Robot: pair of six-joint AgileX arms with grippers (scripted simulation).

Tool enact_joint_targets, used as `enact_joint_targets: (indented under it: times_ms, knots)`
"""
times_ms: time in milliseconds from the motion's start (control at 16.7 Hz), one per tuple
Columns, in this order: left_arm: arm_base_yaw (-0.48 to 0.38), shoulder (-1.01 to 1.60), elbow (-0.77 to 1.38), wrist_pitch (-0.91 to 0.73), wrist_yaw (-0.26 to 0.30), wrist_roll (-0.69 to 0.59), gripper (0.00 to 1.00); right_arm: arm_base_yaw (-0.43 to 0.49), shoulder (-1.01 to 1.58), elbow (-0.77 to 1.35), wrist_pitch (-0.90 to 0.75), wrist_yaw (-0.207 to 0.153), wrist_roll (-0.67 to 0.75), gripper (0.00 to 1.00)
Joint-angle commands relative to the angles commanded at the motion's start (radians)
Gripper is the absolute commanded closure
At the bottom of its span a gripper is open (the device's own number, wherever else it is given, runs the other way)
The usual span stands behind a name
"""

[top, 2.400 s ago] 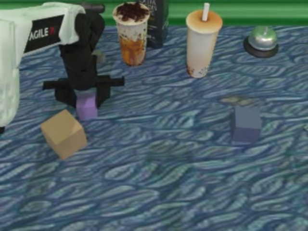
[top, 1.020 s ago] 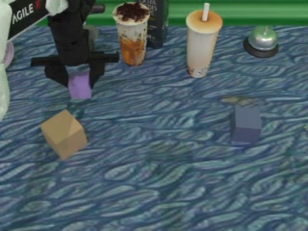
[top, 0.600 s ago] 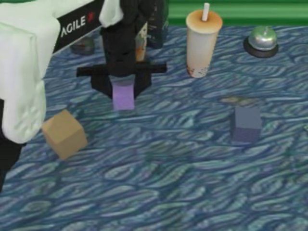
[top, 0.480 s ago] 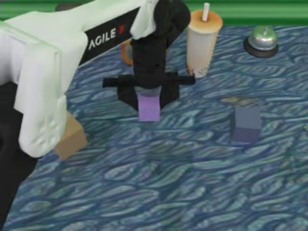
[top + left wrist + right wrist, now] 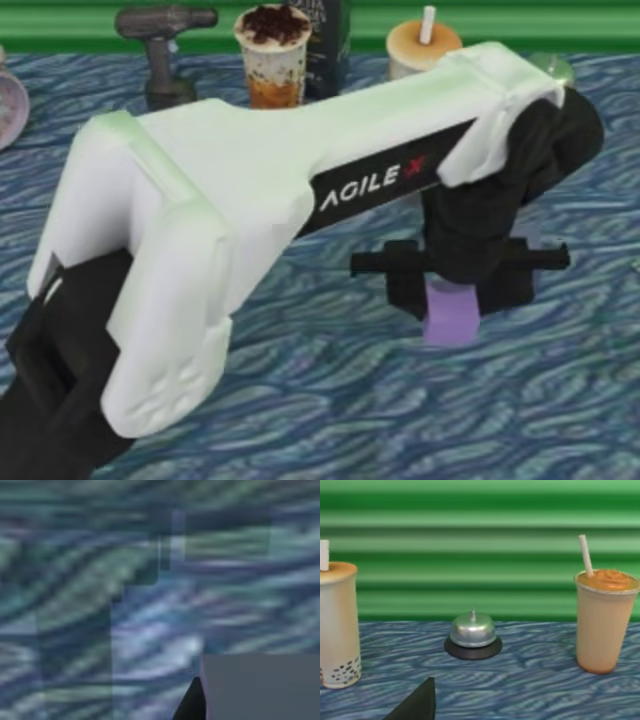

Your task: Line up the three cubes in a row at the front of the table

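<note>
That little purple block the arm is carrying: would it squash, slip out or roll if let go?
The light-purple cube probably stays stiff: its edges look straight between the left gripper fingers. Its matte faces suggest little slipping. With flat sides, it would likely sit still on the table rather than roll.

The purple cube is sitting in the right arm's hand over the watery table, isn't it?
Not quite. The top view shows the left arm's hand gripping the purple cube over the watery table. The right arm is out of that view.
</note>
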Motion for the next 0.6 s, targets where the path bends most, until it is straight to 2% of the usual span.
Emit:
enact_joint_targets:
  times_ms: [360, 600]
  knots:
    - [0.001, 0.005, -0.018, 0.018, 0.000, 0.003, 1.00, 0.000, 0.000, 0.000, 0.000, 0.000, 0.000, 0.00]
    - [0.000, 0.024, -0.134, 0.165, 0.000, 0.000, 1.00, 0.000, 0.000, 0.000, 0.000, 0.000, 0.000, 0.00]
